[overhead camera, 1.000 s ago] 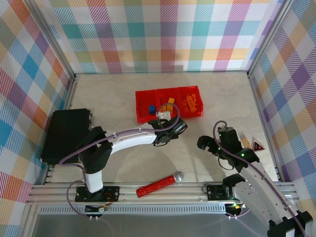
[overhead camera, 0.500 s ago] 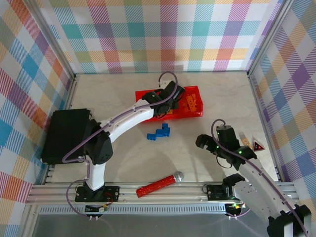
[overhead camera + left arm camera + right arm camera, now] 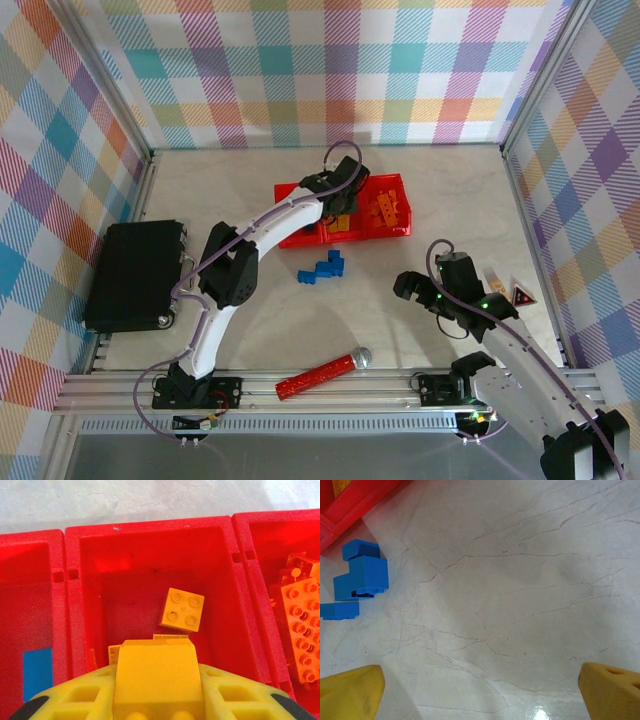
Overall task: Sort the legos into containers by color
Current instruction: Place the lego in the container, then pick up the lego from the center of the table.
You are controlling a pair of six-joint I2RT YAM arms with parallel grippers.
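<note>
The containers (image 3: 404, 228) are three red bins in a row at the table's middle back. My left gripper (image 3: 340, 205) hangs over the middle bin (image 3: 150, 545), shut on a curved yellow lego (image 3: 156, 675). Below it in that bin lies a square yellow lego (image 3: 182, 609). Orange legos (image 3: 302, 625) fill the right bin, and a blue lego (image 3: 37, 672) lies in the left one. A clump of blue legos (image 3: 322, 268) (image 3: 362, 577) rests on the table in front of the bins. My right gripper (image 3: 408, 287) (image 3: 480, 690) is open above bare table, right of the blue clump.
A black box (image 3: 135, 275) sits at the left edge. A long red studded stick with a silver ball end (image 3: 315, 377) lies near the front rail. Plaid walls close in the table on three sides.
My left gripper has swung from low over the table, where the blue clump is, back to the middle bin, uncovering the blue legos. The right arm has barely shifted.
</note>
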